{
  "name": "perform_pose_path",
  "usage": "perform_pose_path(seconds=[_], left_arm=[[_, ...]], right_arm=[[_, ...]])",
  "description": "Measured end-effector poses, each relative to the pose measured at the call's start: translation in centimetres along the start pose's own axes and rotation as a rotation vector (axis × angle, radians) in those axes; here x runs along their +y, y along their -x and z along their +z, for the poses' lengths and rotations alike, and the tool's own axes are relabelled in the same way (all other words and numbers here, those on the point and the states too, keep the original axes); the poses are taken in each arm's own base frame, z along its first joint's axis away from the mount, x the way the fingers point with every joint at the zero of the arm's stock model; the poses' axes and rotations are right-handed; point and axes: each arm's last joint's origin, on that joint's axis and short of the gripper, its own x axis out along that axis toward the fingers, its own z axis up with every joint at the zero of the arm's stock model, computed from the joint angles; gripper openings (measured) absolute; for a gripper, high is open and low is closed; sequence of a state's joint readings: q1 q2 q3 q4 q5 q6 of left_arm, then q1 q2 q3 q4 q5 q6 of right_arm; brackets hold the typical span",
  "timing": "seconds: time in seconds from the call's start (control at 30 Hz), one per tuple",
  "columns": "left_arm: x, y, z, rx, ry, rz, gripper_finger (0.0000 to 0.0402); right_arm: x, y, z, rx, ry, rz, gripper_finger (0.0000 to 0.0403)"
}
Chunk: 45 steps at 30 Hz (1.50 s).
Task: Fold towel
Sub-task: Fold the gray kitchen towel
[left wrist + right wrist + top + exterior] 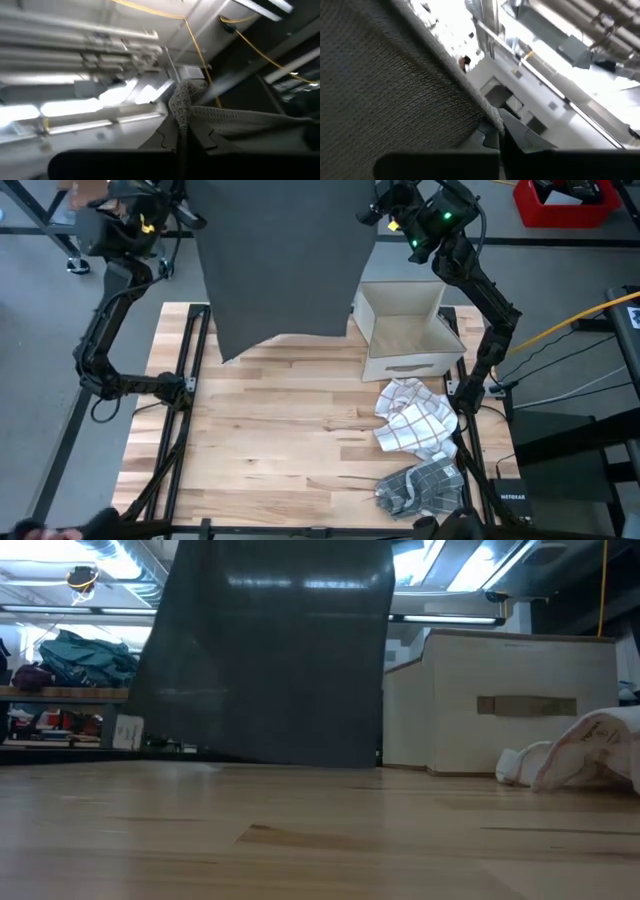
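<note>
My left claw point(181, 131) and right claw point(496, 134) each pinch a top corner of the dark knit towel point(285, 260), hanging flat above the table's point(280, 440) far edge.

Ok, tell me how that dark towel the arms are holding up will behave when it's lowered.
The dark towel is probably floppy: it hangs as a flat sheet from two pinched corners. It likely drapes and bunches, like the checked cloths crumpled on the table. The woven surface looks grippy, not slippery.

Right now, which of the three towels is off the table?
The dark grey towel, stretched between the left gripper and right gripper, both shut on its top corners. The white checked towel and grey checked towel lie crumpled on the table.
</note>
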<state>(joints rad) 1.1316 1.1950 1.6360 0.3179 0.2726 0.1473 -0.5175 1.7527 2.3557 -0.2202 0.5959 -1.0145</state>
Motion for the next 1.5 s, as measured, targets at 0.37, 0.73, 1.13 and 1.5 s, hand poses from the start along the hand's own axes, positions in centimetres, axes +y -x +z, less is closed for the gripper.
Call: perform_pose_path(seconds=[0.37,0.73,1.13,1.5], left_arm=[[-1.9,5.1,3.3,0.282,0.203,-0.28,0.0],[-2.3,9.1,7.8,0.225,0.188,-0.285,0.0],[-2.3,11.1,12.9,0.09,0.395,-0.403,0.0],[-2.4,11.6,14.6,0.071,0.518,-0.497,0.0]], right_arm=[[1.4,4.4,-0.2,0.159,0.02,0.342,0.0],[1.3,7.9,3.3,0.006,-0.078,0.391,0.0],[-0.1,13.5,6.6,-0.072,-0.147,0.417,0.0],[-1.2,16.5,8.7,-0.123,-0.23,0.382,0.0]])
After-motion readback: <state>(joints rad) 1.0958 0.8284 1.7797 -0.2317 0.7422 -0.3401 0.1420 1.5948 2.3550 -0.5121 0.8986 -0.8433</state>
